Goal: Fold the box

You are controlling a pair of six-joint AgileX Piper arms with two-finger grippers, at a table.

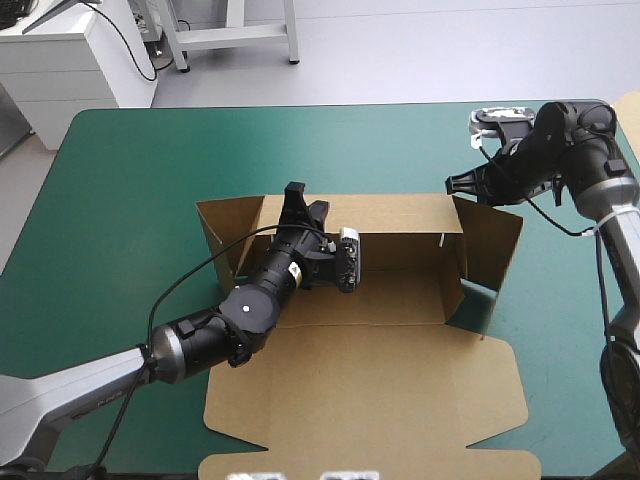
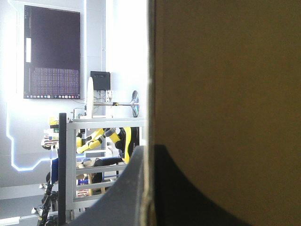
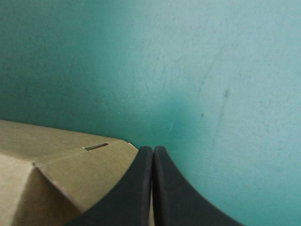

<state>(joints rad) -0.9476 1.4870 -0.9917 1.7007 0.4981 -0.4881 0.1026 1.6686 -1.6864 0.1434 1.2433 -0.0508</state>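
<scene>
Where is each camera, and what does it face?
High view: above, behind the robot, facing down at box and table; left arm, right arm show.
Left wrist view: on wrist, faces level into the room; own jaws clamp the box.
Right wrist view: on wrist, faces the table; own jaws shut beside the box.
All share the box.

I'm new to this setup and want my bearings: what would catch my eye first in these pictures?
The half-formed brown box stands mid-table, far wall and side flaps raised, its lid flat toward the near edge. The left hand pinches the far wall's top edge, while the right hand, shut, sits at the box's far right corner over the teal-green cover.
</scene>
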